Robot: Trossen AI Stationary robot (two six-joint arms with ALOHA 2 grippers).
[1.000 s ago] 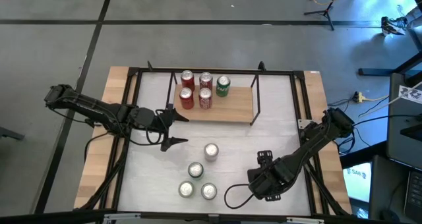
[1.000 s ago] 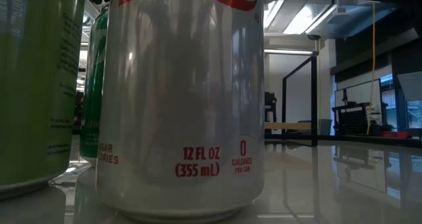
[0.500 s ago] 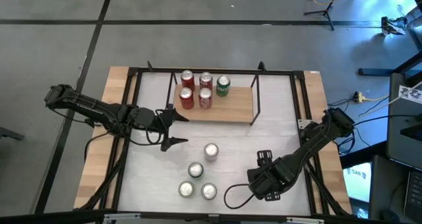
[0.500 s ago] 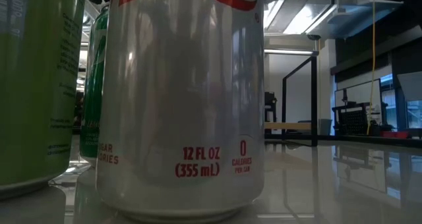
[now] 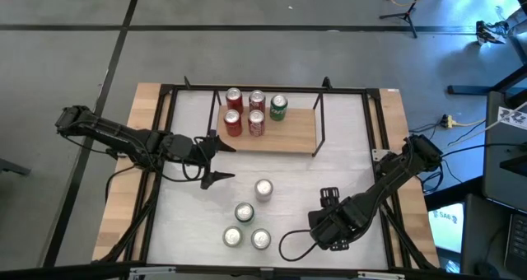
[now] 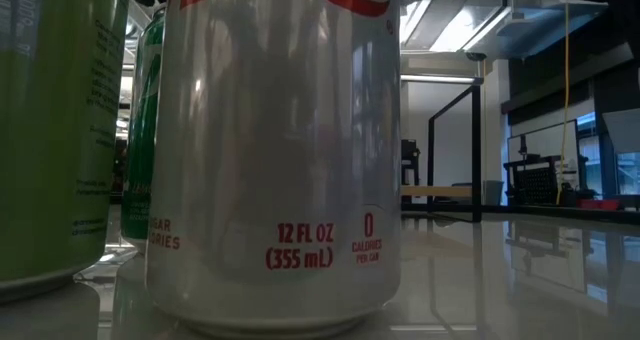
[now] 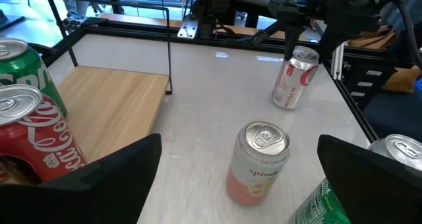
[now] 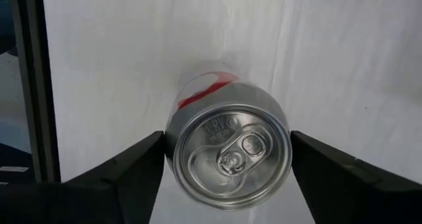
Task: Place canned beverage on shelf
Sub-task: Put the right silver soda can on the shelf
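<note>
The shelf [image 5: 293, 132], a light-wood board in a black wire frame, stands at the far middle of the table and carries several cans: red ones [image 5: 244, 112] and a green one [image 5: 278, 107]. My right gripper [image 5: 333, 222], near right, points down and is shut on a silver can with red print [image 8: 227, 155], also seen in the left wrist view [image 7: 295, 78]. My left gripper [image 5: 230, 162] hovers open left of centre, in front of the shelf. A pink can [image 7: 258, 161] stands on the table ahead of it, untouched. My right gripper pinches the silver can's round wall [image 8: 170, 159] just below its top rim, one finger [image 8: 135, 168] on each side. The fingers come from above, pointing down. The can stays nearly upright, a little tilted; whether its base is off the table I cannot tell.
Three more cans [image 5: 246, 229] stand in a cluster near the front edge; the low view is filled by a silver one [image 6: 275, 150] and a green one [image 6: 50, 130]. The black frame [image 5: 375, 123] and wooden side strips border the white tabletop.
</note>
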